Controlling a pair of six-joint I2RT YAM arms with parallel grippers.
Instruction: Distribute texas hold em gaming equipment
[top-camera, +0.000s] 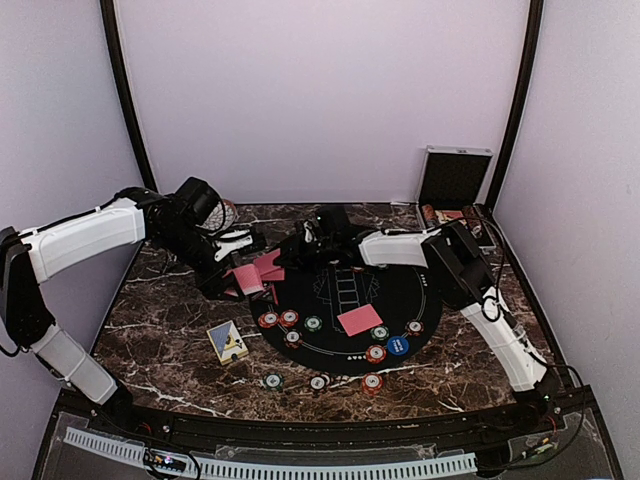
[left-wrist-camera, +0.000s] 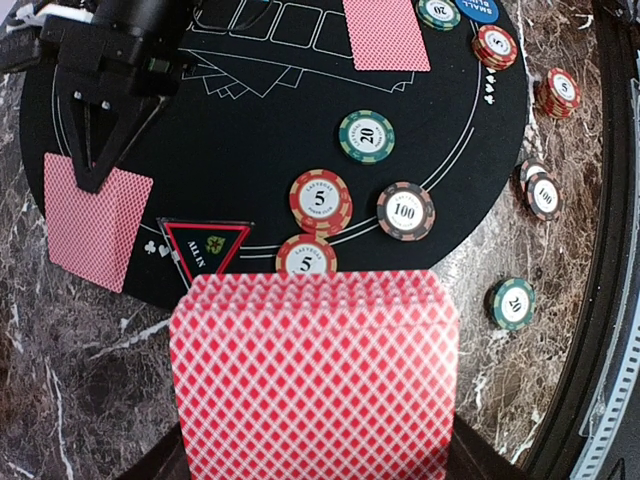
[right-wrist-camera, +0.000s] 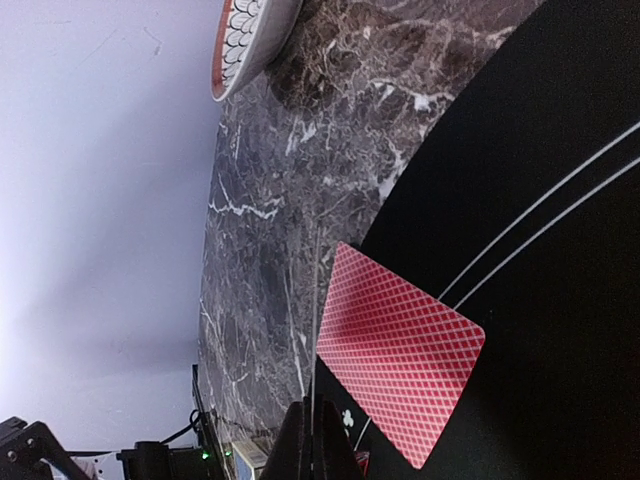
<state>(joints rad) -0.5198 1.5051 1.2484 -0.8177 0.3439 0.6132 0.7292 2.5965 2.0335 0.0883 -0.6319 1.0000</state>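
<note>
In my left wrist view, the deck of cards (left-wrist-camera: 315, 375) runs off the bottom edge and covers my left gripper (top-camera: 236, 280). At that view's top edge a card (left-wrist-camera: 385, 30), a green chip (left-wrist-camera: 438, 10) and a blue chip (left-wrist-camera: 482, 8) are cut off. My right gripper (right-wrist-camera: 318, 445) shows only as a dark sliver at its view's bottom edge, and the bowl (right-wrist-camera: 250, 40) is cropped at the top. From above, the red chip (top-camera: 372, 381) near the worktop's (top-camera: 150, 330) near edge has a number too small to read. The yellow-and-blue piece (top-camera: 228, 342) towards the left edge is a box, not a card.
</note>
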